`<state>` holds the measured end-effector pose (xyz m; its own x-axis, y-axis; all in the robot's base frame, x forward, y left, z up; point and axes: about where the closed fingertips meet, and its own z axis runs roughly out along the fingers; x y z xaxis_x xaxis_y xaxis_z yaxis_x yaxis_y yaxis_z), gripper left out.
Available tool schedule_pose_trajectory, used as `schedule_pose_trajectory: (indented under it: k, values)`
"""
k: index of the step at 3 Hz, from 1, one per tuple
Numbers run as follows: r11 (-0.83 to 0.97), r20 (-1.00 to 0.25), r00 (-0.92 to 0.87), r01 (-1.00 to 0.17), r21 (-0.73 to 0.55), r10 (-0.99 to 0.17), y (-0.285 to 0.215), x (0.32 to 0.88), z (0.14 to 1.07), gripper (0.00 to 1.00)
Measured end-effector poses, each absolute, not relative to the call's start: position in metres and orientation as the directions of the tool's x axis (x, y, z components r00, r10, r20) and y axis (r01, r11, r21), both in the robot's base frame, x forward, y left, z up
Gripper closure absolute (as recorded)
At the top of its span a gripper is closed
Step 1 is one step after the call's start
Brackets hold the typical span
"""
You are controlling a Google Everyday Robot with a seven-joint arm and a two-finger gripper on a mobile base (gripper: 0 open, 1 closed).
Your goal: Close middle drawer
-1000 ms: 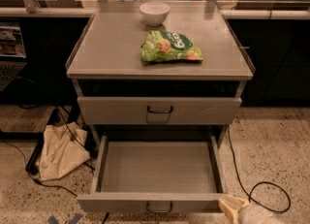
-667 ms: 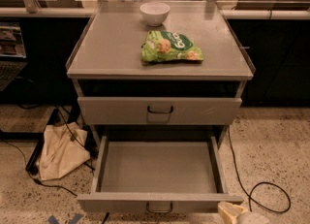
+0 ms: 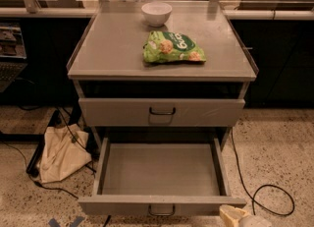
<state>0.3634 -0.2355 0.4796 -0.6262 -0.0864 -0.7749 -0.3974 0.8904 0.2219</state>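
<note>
Grey cabinet (image 3: 162, 49) stands square to the camera. The middle drawer (image 3: 162, 169) is pulled fully out and empty, its front panel at the bottom edge of the view. Gripper (image 3: 234, 216) sits low, just beside the panel's right corner; cannot tell whether it is released or clenched. Risks: a push this far from the wire handle (image 3: 162, 211) could skew the drawer on its slides and jam it, or glance off the corner. The floor cable (image 3: 293, 203) on the right may snag.
</note>
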Motion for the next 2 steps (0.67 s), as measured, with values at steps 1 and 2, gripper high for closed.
schedule_pose_trajectory:
  k: [1, 2]
  values:
    - [0.906, -0.73, -0.683, -0.327, 0.27, -0.029, -0.24, 0.36, 0.447, 1.0]
    - [0.919, -0.668, -0.743, -0.241, 0.311, 0.031, -0.251, 0.356, 0.406, 1.0]
